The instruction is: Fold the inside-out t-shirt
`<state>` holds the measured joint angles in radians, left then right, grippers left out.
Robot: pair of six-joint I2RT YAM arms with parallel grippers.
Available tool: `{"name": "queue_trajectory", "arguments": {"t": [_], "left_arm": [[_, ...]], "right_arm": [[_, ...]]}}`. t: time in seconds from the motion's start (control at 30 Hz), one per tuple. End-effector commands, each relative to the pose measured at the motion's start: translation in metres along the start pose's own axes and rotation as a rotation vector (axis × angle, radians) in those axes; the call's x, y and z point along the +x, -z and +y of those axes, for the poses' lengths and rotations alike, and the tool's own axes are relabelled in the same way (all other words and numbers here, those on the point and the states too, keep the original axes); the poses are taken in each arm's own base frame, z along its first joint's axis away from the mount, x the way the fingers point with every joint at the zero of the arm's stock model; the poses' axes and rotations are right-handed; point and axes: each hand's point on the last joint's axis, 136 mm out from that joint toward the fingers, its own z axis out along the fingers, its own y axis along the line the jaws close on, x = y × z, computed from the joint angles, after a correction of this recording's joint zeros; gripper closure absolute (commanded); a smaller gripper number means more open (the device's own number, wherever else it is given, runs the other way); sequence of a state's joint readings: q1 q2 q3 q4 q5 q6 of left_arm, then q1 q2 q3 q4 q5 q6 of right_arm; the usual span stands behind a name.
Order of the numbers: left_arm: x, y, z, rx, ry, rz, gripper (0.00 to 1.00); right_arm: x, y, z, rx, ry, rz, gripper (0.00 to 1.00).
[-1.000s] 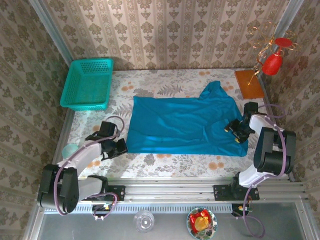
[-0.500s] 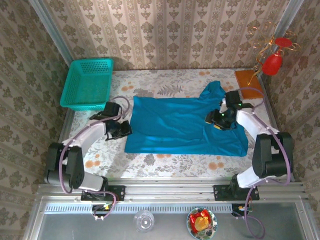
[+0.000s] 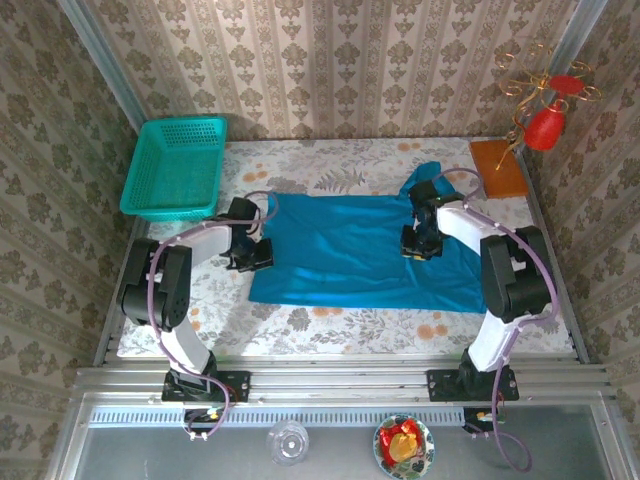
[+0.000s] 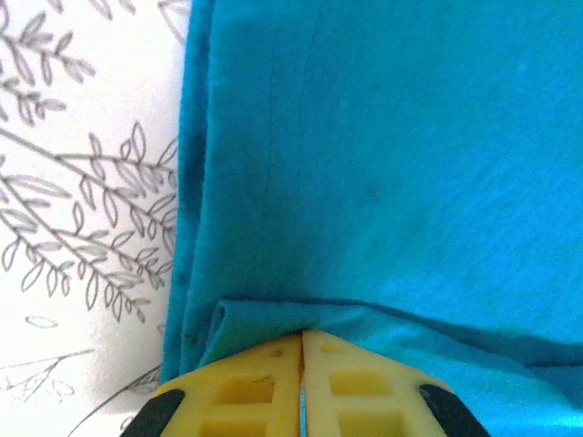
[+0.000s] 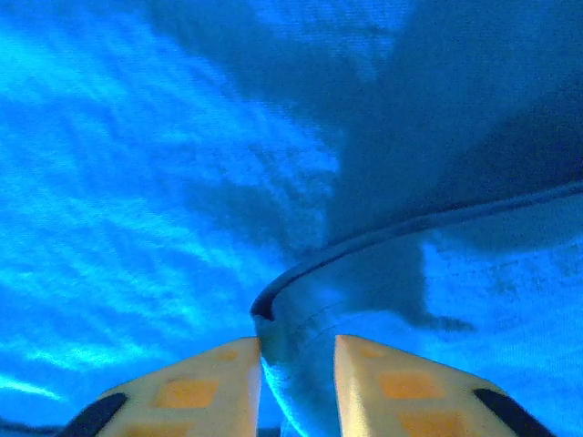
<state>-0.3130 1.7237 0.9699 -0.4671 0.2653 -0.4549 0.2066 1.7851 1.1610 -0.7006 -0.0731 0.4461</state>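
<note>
Floral desk (image 3: 330,325): plain teal-blue cotton t-shirt (image 3: 350,250) spans left-right; my left gripper (image 4: 301,339) pinches its edge, right gripper (image 5: 297,346) is closing on a fold.

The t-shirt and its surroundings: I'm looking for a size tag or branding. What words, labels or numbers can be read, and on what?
No readable text anywhere. The t-shirt is plain teal with no tag or print showing; the basket, tablecloth and wallpaper carry only pattern.
</note>
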Motion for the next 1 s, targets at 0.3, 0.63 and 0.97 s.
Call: {"name": "queue_trajectory", "arguments": {"t": [0.3,0.63,0.97], "left_arm": [[0.008,-0.012,0.019,-0.078,-0.007,0.035,0.91],[0.008,-0.003,0.017,-0.073,-0.008,0.011,0.91],[0.0,0.014,0.003,-0.035,-0.033,-0.025,0.91]], "right_arm": [[-0.027,0.02,-0.019,0.141,-0.028,-0.112,1.0],[-0.022,0.028,0.004,0.032,0.055,-0.077,0.96],[0.054,0.023,0.043,-0.046,0.805,0.114,0.71]]}}
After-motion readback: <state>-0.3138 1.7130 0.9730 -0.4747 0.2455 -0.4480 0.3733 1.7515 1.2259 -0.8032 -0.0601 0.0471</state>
